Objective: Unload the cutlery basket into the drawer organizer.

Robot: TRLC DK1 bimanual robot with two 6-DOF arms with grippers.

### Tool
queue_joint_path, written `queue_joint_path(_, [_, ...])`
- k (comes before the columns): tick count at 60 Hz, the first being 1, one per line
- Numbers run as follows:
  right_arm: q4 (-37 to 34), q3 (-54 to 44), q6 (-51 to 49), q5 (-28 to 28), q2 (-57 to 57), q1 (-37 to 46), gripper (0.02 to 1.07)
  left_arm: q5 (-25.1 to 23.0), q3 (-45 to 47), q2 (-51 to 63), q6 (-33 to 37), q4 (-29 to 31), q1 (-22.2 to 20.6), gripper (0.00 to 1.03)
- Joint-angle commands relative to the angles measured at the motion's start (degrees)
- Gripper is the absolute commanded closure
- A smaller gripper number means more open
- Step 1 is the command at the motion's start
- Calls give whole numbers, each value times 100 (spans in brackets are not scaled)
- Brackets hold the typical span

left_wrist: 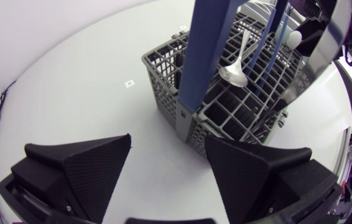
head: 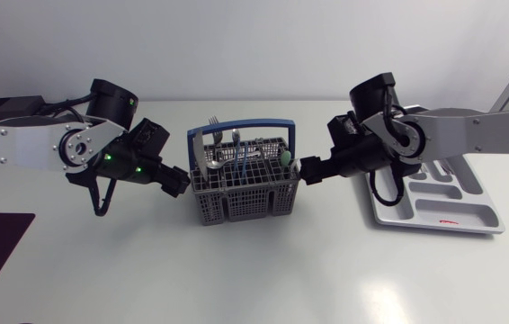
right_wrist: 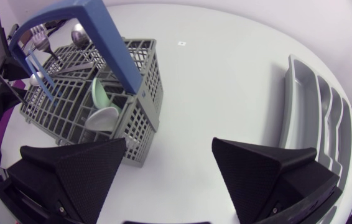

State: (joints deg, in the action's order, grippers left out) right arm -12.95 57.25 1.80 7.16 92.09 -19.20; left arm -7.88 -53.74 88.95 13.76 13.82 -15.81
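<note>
Two splayed grippers level beside the basket

Overhead cam; wrist cams nr basket

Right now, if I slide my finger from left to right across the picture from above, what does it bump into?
Left jaws → cutlery basket → right jaws → drawer organizer.
</note>
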Motion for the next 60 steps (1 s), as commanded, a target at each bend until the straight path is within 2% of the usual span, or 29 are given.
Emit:
queue_joint_path(1, [38, -144, 189, 93, -245, -295, 7, -73, -146, 114, 101, -90, -27, 15])
queue_joint_path(29, [-331, -355, 39, -65, -983, -321, 7, -65, -58, -9, 206, -20, 219, 15])
queue_joint_path(51, [-797, -470, -84, -57, -1493, 145, 7, -56, -93, -1239, 479, 938, 201, 15])
queue_joint_path(60, [-1324, -267, -31, -39, -1563, 215, 7, -29, -251, -1450, 479, 1316, 8, 15])
